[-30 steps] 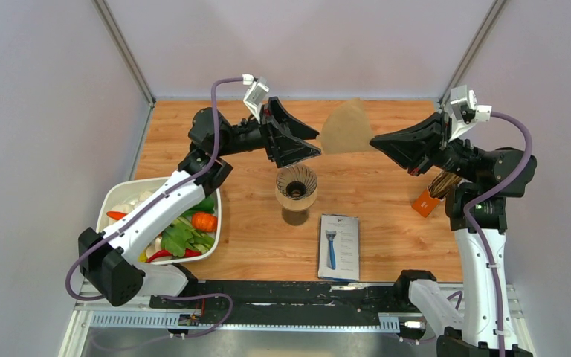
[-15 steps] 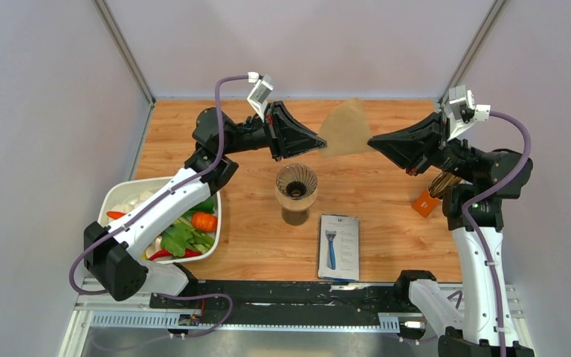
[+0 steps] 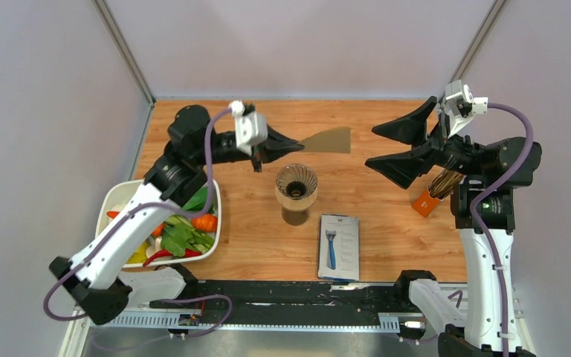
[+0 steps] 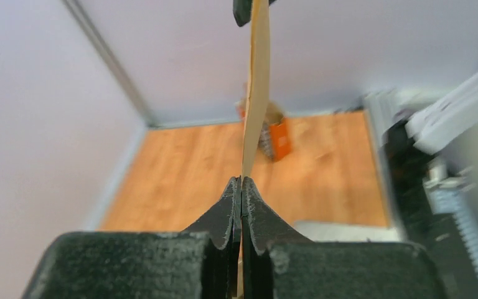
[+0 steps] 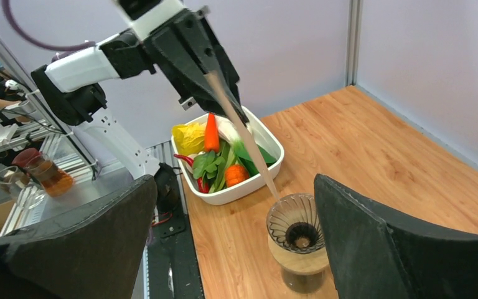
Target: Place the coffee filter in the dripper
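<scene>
The tabletop (image 3: pixel 386 223) carries the work. My right claw (image 3: pixel 372 146) stands spread wide and grips nothing. My left claw (image 3: pixel 297 144) is clenched on one edge of the coffee filter. The dripper (image 3: pixel 297 184) sits upright near the centre, mouth up. The coffee filter (image 3: pixel 328 139) hangs flattened in the air, just above and beyond the dripper rim and apart from it. I judge it light, limp and easily creased, so I grip it lightly at the folded seam edge, and I expect to open it into a cone before seating it.
</scene>
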Tool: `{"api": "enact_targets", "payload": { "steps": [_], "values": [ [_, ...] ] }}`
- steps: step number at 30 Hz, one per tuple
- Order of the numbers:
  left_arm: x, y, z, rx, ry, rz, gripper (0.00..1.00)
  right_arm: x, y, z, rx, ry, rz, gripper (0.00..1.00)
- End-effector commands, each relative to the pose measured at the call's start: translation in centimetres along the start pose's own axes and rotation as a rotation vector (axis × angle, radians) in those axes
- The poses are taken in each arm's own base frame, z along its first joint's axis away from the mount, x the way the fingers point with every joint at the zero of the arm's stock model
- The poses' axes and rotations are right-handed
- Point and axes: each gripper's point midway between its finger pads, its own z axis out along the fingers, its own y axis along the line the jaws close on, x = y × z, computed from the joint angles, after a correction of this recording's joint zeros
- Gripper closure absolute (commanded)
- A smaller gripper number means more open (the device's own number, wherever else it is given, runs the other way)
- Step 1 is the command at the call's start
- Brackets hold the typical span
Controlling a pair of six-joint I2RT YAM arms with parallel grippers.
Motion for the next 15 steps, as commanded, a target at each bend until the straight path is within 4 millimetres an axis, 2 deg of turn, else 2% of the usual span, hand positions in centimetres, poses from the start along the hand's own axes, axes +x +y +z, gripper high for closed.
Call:
{"api": "enact_targets", "payload": {
  "steps": [1, 2, 3, 5, 9, 11, 12, 13, 14, 15],
  "values": [
    [1.8, 0.3, -4.5, -0.046, 0.173, 0.758, 1.0, 0.4, 0.8, -0.3, -0.034, 0.051, 0.017, 0.0],
    [1.4, -0.3, -5.1, -0.046, 0.171, 0.851, 1.0, 0.3, 0.4, -0.2, -0.018, 0.044, 0.018, 0.0],
    [2.9, 0.0, -5.4, -0.032, 0.226, 0.974, 1.0, 0.4, -0.1, -0.2, 0.004, 0.039, 0.023, 0.0],
    [3.8, -0.5, -5.9, 0.014, 0.29, 1.111, 1.0, 0.3, -1.4, -0.1, 0.06, 0.036, 0.015, 0.01],
    [4.9, -0.7, -5.9, 0.106, 0.399, 1.26, 1.0, 0.3, -3.6, 0.3, 0.164, 0.079, -0.066, 0.07],
    [4.8, -0.5, -5.8, 0.11, 0.408, 1.352, 1.0, 1.1, -4.1, 0.5, 0.19, 0.108, -0.066, 0.08],
    [5.7, -0.5, -5.8, 0.129, 0.421, 1.401, 1.0, 1.7, -4.6, 0.5, 0.201, 0.128, -0.05, 0.07],
    [4.7, -0.7, -5.7, 0.104, 0.39, 1.464, 1.0, 2.6, -4.8, 0.6, 0.199, 0.151, -0.025, 0.06],
    [5.8, -0.9, -5.6, 0.13, 0.388, 1.521, 1.0, 3.5, -4.9, 0.8, 0.184, 0.172, 0.005, 0.04],
    [4.7, -1.2, -5.5, 0.107, 0.351, 1.588, 1.0, 4.3, -4.6, 0.9, 0.146, 0.19, 0.031, 0.02]
  ]
}}
